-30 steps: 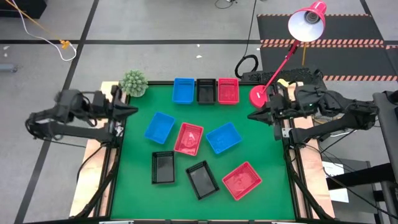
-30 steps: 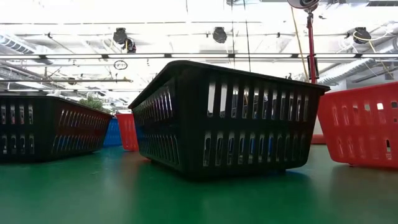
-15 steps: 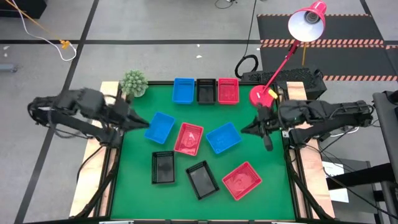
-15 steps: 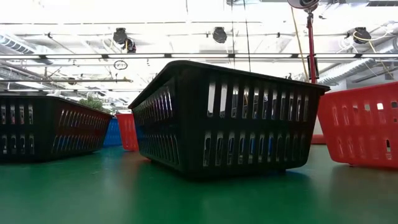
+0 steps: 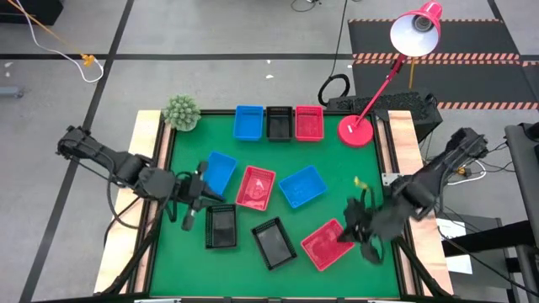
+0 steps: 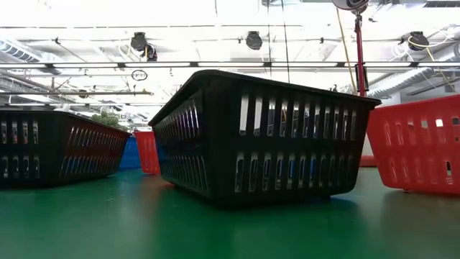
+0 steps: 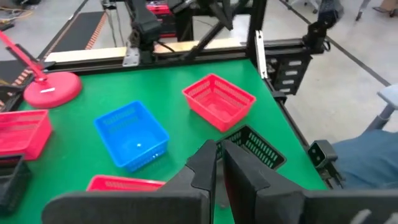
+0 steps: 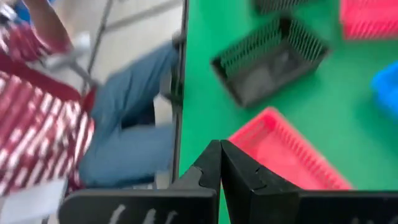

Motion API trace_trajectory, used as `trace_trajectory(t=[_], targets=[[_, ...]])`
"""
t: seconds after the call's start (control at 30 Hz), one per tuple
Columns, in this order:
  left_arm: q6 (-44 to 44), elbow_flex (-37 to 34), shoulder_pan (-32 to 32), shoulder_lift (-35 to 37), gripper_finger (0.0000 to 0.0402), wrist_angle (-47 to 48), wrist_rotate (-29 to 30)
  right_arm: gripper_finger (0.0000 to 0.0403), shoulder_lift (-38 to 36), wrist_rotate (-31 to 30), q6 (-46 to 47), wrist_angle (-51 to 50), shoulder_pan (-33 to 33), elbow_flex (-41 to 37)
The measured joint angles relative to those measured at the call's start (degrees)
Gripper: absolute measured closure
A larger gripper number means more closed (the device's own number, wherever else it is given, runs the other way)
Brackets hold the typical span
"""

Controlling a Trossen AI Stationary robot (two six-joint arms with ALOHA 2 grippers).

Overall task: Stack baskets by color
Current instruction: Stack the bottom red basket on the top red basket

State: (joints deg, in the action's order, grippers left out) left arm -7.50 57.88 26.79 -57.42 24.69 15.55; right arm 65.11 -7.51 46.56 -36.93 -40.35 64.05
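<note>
Green felt covered the desk (image 5: pixel 189 252), and nine shallow mesh-sided plastic baskets lay on it. Three stood in a row at the far edge, blue (image 5: pixel 248 123), black (image 5: pixel 279 123) and red (image 5: pixel 309 123), long axes pointing away from the front. Six lay scattered at differing angles: two blue (image 5: pixel 216 172) (image 5: pixel 302 186), two red (image 5: pixel 255 187) (image 5: pixel 328 244), two black (image 5: pixel 221 226) (image 5: pixel 274 242). The left end effector (image 5: pixel 190 215), fingers nearly together and holding nothing, hovered beside the upright-lying black basket. The right end effector (image 5: pixel 347 239), pinched closed and empty, hung over the diagonal front red basket.
</note>
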Motion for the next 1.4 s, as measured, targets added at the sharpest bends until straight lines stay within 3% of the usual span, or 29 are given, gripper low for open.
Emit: trace_trajectory(t=[0.3, 0.67, 0.8, 1.0, 1.33, 1.4], targets=[[-0.3, -0.5, 1.1, -3.2, 0.0371, -2.3, 0.2, 0.0391, 12.0, 3.3, -0.1, -3.5, -4.4, 0.0], [1.2, -0.5, 1.1, -3.3, 0.0371, -2.3, 0.2, 0.0253, 21.0, 3.1, -12.8, -3.9, -4.4, 0.0], [1.6, -0.5, 0.8, -3.3, 0.0371, -2.3, 0.2, 0.0236, 22.8, 3.2, -16.3, -3.7, -4.4, 0.0], [3.2, -0.5, 0.5, -3.3, 0.0371, -2.3, 0.3, 0.0266, 22.9, 4.5, -17.5, 1.4, -4.5, -3.1], [4.4, -0.5, 0.5, -3.3, 0.0371, -5.6, 0.3, 0.0387, 22.9, 5.7, -17.6, 5.3, -5.3, -6.5], [5.0, -0.5, 0.5, -3.3, 0.0371, -6.0, 0.3, 0.0393, 22.9, 4.9, -18.9, 5.2, -5.3, -6.5]])
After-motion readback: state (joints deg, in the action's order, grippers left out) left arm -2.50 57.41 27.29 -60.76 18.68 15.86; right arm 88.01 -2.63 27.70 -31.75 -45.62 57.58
